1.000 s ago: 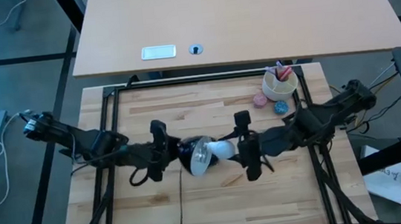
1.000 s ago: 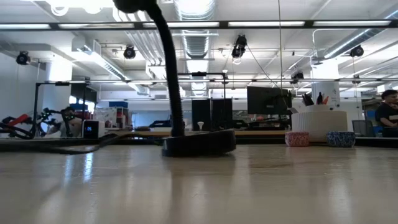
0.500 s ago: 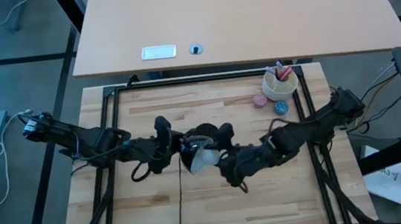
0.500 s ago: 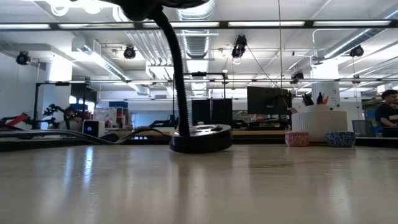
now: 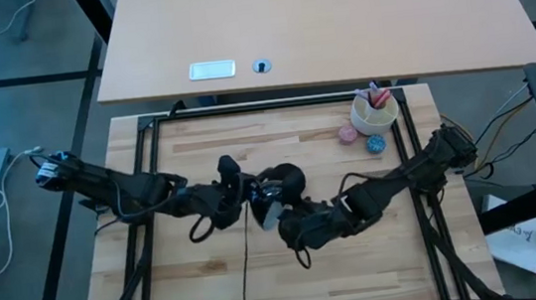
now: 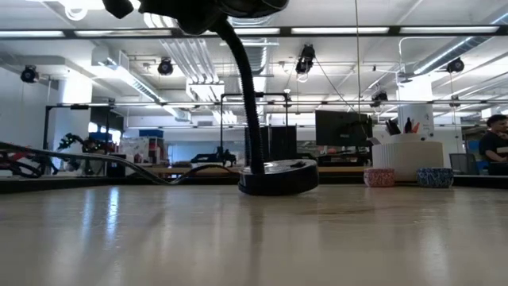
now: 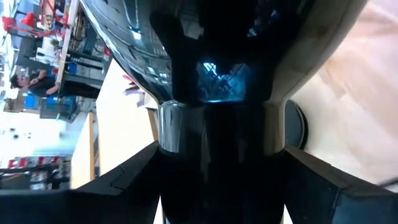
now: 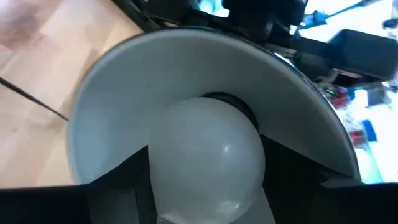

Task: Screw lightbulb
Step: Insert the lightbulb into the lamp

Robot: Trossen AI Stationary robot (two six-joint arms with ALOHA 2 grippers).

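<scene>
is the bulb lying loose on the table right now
No, in the right wrist view the lightbulb sits inside the lamp's shade, gripped between the right gripper fingers.

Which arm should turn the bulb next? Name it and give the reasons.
Right. The right gripper is shut on the lightbulb, whose neck sits inside the lamp shade. The left gripper clamps the lamp head, so it should just brace.

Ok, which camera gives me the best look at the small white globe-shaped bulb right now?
The right wrist view: the small matte white globe bulb fills the middle, seated inside the lamp's silvery shade, between the right pincer's dark fingers. The high view shows only a sliver of the shade between the arms. The low and left wrist views don't show the bulb.
</scene>
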